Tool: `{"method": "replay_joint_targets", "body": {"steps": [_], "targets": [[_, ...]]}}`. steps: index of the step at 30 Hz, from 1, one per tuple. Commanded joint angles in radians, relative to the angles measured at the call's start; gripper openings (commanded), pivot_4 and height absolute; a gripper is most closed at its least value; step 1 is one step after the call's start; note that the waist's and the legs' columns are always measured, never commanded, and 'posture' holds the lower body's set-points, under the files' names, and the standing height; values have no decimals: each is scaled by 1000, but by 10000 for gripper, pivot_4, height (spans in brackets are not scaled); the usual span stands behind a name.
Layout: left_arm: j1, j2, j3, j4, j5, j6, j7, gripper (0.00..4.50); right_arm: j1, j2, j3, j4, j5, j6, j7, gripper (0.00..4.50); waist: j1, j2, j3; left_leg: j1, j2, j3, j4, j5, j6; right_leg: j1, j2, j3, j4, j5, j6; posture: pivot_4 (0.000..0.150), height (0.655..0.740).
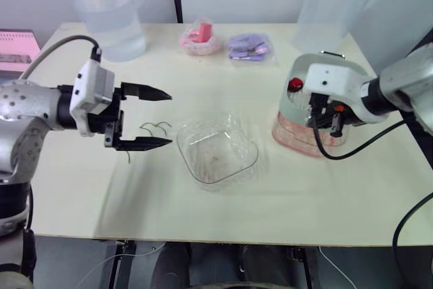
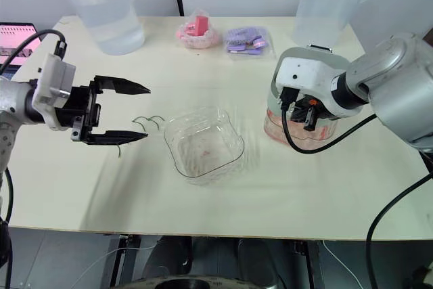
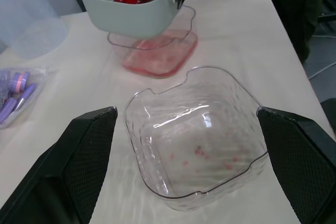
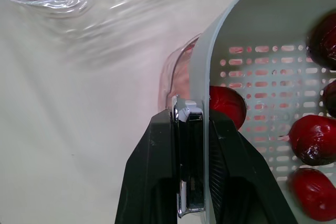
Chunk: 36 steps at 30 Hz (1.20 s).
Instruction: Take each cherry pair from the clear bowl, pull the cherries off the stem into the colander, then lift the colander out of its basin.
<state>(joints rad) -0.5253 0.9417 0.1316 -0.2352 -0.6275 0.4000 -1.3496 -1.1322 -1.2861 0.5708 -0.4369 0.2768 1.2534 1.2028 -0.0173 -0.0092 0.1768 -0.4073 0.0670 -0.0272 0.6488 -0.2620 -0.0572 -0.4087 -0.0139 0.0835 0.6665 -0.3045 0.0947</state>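
My left pincer (image 1: 168,119) gapes wide beside two curled stems (image 1: 155,126) on the table (image 1: 304,201). The one clear bowl (image 3: 215,71) holds only red smears. My right pincer (image 4: 189,121) clamps the rim of the pale colander (image 3: 131,19), raised over its pink-stained basin (image 3: 157,61); five cherries (image 4: 312,140) lie inside
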Motion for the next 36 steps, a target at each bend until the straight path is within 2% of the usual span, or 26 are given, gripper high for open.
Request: {"method": "replay_joint_targets", "body": {"steps": [1, 10, 14, 18, 21, 25, 28, 36], "targets": [[-14, 5, 15, -17, 0, -16, 4, 45000, -23, -28, -31, -5, -34, -21, 22, 2335, 0, 0, 0, 0, 0, 0, 0, 0, 0, 0, 0, 0, 0, 0, 0, 1500, 7367], [-19, 5, 11, -15, 7, -15, 8, 45000, 5, -29, -43, 10, -70, -67, 53, 2335, 0, 0, 0, 0, 0, 0, 0, 0, 0, 0, 0, 0, 0, 0, 0, 1500, 7367], [-28, 4, 9, -11, 8, -11, 12, 45000, -7, 9, -33, 55, -125, -199, 68, 2335, -1, 0, 0, 0, 0, 0, 0, 0, 0, 0, 0, 0, 0, 0, 0, 1500, 7367], [-25, 13, 16, -6, 13, -11, 12, 45000, -100, 148, 28, 203, -206, -314, 103, 2335, -11, 0, 0, 1, 0, 0, 0, 0, 0, 0, 0, 0, 0, 0, 0, 1500, 7367], [-11, 28, 40, 1, 20, -3, 28, 45000, -186, 303, 75, 375, -261, -422, 126, 2335, -26, 0, 0, 1, 0, 0, 0, 0, 0, 0, 0, 0, 2, 0, 0, 1500, 7367], [54, 64, 108, -23, 9, 24, 61, 45000, -278, 550, 127, 715, -344, -614, 112, 2335, -41, 0, 0, 1, 0, 0, 0, 0, 0, 0, 0, 0, 3, 0, 0, 1500, 7367], [112, 87, 153, -47, 0, 41, 78, 45000, -318, 685, 128, 919, -388, -739, 99, 2335, -48, 0, 0, 0, 0, -1, -1, 0, 0, -1, 0, 0, 3, 0, 0, 1500, 7367], [292, 95, 263, -120, -6, 76, 131, 45000, -346, 893, 115, 1292, -481, -959, 71, 2335, -52, 0, 0, 0, 0, -2, -1, 0, 0, 0, -1, -2, 3, 0, 0, 1500, 7367]]}}
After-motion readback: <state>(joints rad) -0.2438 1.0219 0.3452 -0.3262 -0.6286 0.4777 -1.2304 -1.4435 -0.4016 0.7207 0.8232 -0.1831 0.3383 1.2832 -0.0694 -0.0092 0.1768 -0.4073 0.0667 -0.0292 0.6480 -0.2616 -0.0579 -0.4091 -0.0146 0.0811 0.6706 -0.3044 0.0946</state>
